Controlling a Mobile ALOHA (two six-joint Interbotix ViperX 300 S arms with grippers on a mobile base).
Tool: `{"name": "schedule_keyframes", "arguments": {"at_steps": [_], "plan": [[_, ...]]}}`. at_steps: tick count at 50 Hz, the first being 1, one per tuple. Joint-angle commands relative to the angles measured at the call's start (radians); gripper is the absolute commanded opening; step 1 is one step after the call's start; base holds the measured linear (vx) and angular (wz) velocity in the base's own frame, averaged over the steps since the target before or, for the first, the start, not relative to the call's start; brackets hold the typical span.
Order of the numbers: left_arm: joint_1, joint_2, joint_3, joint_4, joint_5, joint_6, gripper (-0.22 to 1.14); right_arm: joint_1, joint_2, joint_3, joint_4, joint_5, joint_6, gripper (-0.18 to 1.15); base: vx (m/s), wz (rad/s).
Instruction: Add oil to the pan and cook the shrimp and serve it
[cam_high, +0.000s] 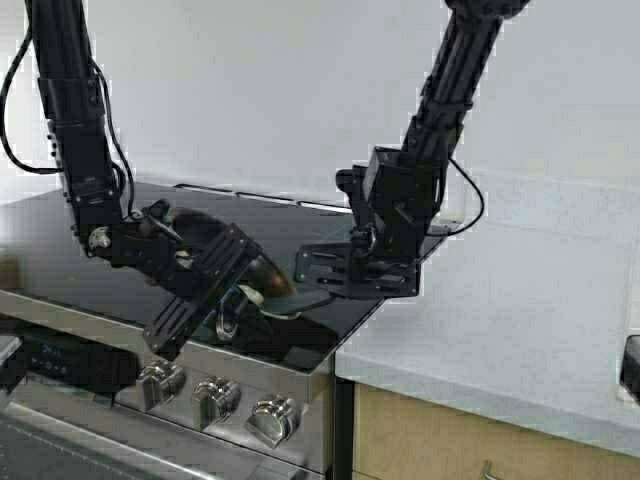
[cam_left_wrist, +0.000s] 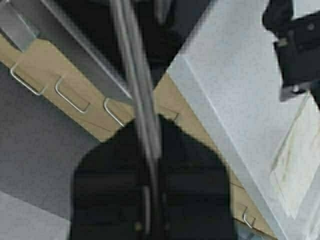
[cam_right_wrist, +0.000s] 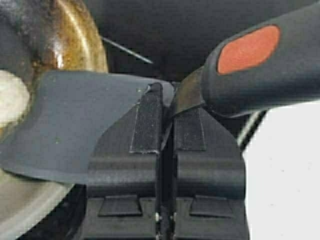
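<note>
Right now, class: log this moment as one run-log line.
left gripper: shut on pan handle, pan tilted over stove | right gripper: shut on spatula, blade at pan | shrimp: in pan

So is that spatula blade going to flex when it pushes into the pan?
Probably a little. The spatula blade looks thin and matte, like nylon or silicone, so its edge may bend against the pan. The right gripper, jaws shut on the thin neck, could let it twist.
</note>
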Motion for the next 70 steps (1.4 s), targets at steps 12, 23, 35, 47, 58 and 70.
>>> {"name": "schedule_keyframes", "arguments": {"at_steps": [12, 23, 35, 47, 58, 70], "plan": [[-0.017, 0.038, -0.069, 0.114, -0.097, -0.051, 0.03, 0.04, -0.064, 0.057, -0.037, 0.031, -0.017, 0.08, 0.0, 0.0], [-0.017, 0.067, -0.086, 0.146, -0.129, -0.072, 0.03, 0.044, -0.089, 0.048, -0.046, 0.037, -0.015, 0.08, 0.0, 0.0], [-0.015, 0.067, -0.106, 0.199, -0.132, -0.104, 0.03, 0.066, -0.098, 0.018, -0.048, 0.06, -0.017, 0.08, 0.0, 0.0], [-0.015, 0.067, -0.132, 0.235, -0.132, -0.141, 0.03, 0.081, -0.097, -0.011, -0.049, 0.064, -0.012, 0.08, 0.0, 0.0], [-0.017, 0.069, -0.137, 0.256, -0.135, -0.146, 0.03, 0.081, -0.087, -0.041, -0.048, 0.064, -0.008, 0.08, 0.0, 0.0], [-0.015, 0.069, -0.135, 0.27, -0.149, -0.161, 0.03, 0.081, -0.08, -0.084, -0.044, 0.086, -0.009, 0.08, 0.0, 0.0]]}}
